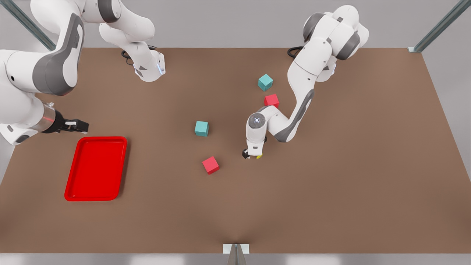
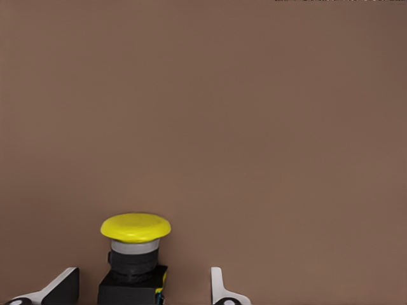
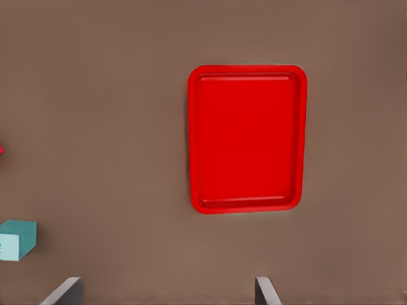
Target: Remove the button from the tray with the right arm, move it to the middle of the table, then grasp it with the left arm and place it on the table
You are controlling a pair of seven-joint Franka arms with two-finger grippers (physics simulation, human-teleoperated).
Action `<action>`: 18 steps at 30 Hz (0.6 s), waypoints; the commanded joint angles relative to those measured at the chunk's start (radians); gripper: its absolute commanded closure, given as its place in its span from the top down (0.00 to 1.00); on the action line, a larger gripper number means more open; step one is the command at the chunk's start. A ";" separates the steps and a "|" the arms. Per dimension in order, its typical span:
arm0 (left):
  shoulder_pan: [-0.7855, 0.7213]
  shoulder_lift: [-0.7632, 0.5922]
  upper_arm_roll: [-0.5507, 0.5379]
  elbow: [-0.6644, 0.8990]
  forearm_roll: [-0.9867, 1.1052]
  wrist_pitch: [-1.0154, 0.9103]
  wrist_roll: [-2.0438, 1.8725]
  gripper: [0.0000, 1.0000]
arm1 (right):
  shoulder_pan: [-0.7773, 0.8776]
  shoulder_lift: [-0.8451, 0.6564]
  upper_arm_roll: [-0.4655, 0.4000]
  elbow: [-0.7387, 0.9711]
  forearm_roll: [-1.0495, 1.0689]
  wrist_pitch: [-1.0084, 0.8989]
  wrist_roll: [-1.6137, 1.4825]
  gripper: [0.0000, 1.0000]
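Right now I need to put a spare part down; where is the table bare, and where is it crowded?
Bare: the table toward the front view's right, and the near strip below the tray. Crowded: the middle, where the left gripper, open, straddles the button among four cubes. The right gripper waits open by the tray.

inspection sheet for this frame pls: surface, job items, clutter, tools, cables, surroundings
Surface: brown table, plain.
Job's things: button upright mid-table; red tray holds nothing.
Clutter: two teal cubes, two red cubes, scattered.
Tools: left tool open, fingers either side of button, not touching; right tool open, beside tray.
Cables: black loops at arm bases.
Surroundings: grey metal frame struts, grey backdrop.
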 commanded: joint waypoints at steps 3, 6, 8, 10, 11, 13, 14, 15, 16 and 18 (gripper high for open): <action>0.002 0.001 0.000 0.003 0.015 0.003 -0.164 1.00 | -0.001 0.000 0.000 0.001 0.003 -0.009 -0.034 1.00; 0.003 0.001 0.000 0.003 0.015 0.003 -0.164 0.65 | -0.001 -0.002 0.001 0.001 0.009 -0.009 -0.034 1.00; 0.005 0.001 0.000 0.003 0.015 0.003 -0.164 0.59 | -0.001 -0.002 0.001 0.001 0.009 -0.009 -0.034 1.00; 0.008 0.001 0.000 0.003 0.015 0.003 -0.164 0.50 | 0.000 -0.002 0.001 0.001 0.009 -0.009 -0.034 1.00; 0.009 0.001 0.000 0.003 0.015 0.003 -0.164 0.44 | 0.000 -0.002 0.001 0.001 0.009 -0.009 -0.032 1.00; 0.009 0.001 0.000 0.003 0.015 0.003 -0.162 0.38 | -0.003 -0.002 0.001 0.001 0.009 -0.009 -0.037 1.00; 0.009 0.001 0.000 0.004 0.015 0.003 -0.163 0.38 | -0.003 -0.002 0.001 0.001 0.007 -0.009 -0.038 1.00; 0.011 0.001 0.001 0.004 0.016 0.003 -0.162 0.38 | -0.003 -0.002 0.001 0.001 0.007 -0.009 -0.038 1.00; 0.011 0.001 0.001 0.016 0.016 0.003 -0.156 0.38 | -0.003 -0.002 0.001 0.001 0.007 -0.009 -0.038 1.00; 0.011 0.001 0.003 0.027 0.041 0.003 -0.156 0.38 | -0.003 -0.002 0.001 0.001 0.007 -0.009 -0.038 1.00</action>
